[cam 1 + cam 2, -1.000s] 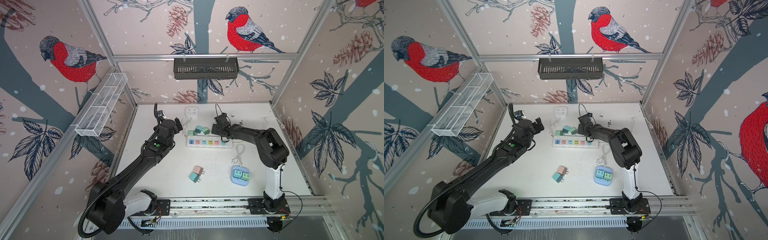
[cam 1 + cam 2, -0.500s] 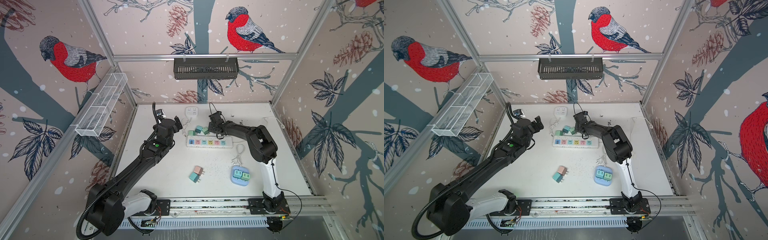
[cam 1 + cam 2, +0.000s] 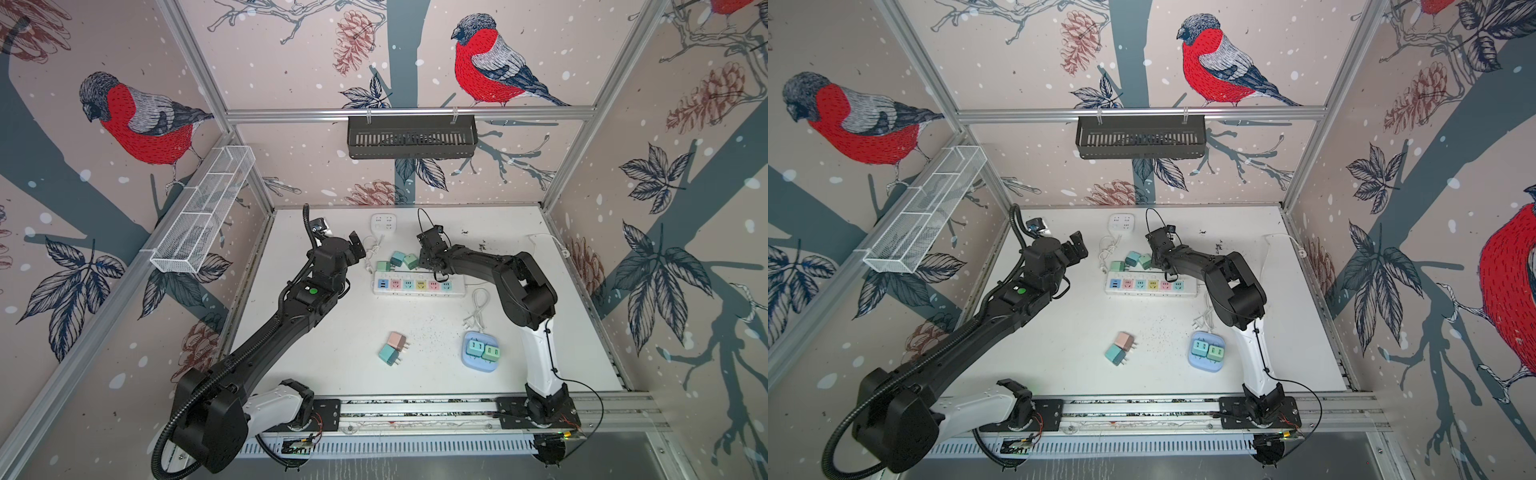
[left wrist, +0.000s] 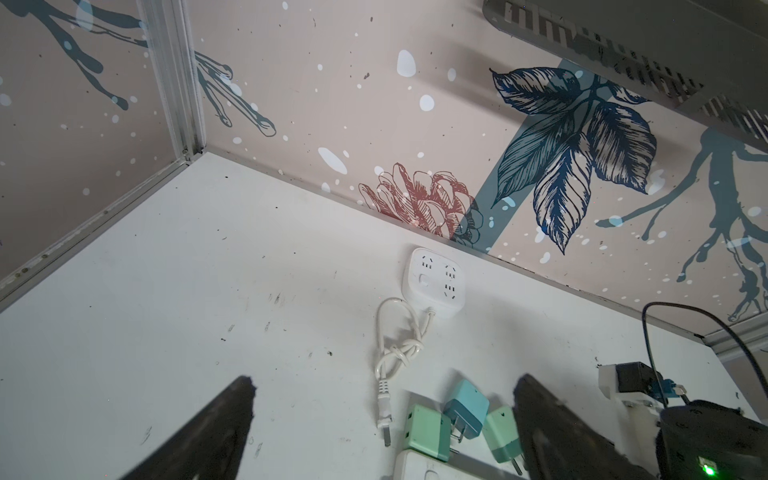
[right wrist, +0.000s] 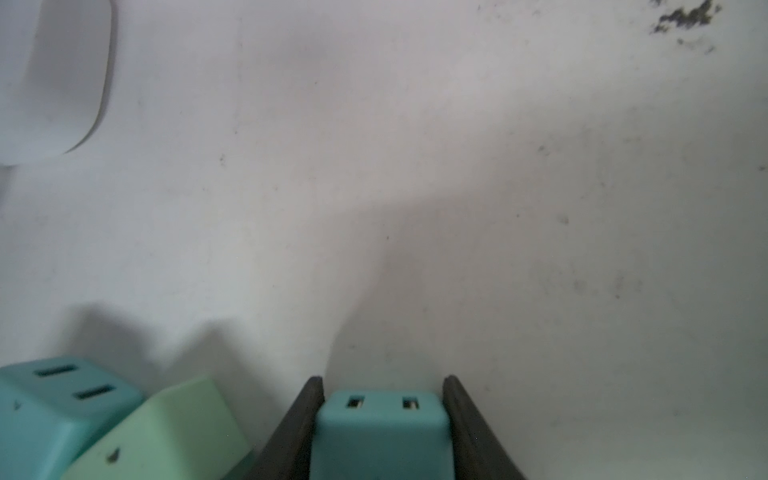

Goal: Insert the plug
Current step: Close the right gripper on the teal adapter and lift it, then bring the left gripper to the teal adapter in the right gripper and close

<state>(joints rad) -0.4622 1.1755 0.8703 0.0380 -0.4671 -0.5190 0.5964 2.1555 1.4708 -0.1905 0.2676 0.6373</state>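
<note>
A white power strip (image 3: 417, 284) (image 3: 1150, 286) with several coloured sockets lies mid-table. Just behind it my right gripper (image 3: 428, 259) (image 3: 1160, 261) (image 5: 383, 379) is low on the table, shut on a teal plug (image 5: 380, 432) whose two slots face the wrist camera. In both top views that plug is hidden under the gripper. Beside it lie another teal plug (image 3: 397, 258) (image 5: 50, 399) and a green plug (image 3: 411, 261) (image 5: 166, 424). My left gripper (image 3: 357, 245) (image 3: 1077, 245) (image 4: 384, 382) hangs open and empty above the table, left of these plugs.
A third green plug (image 3: 383, 266) touches the strip's back left. A white square socket (image 3: 383, 221) with a knotted cable sits at the back. Toward the front lie a pink plug (image 3: 397, 340), a teal plug (image 3: 388, 354) and a blue base (image 3: 481, 365) holding two plugs.
My right gripper slid left behind the strip toward the cluster of plugs and its jaws closed on the teal plug. The left arm has hardly moved.
</note>
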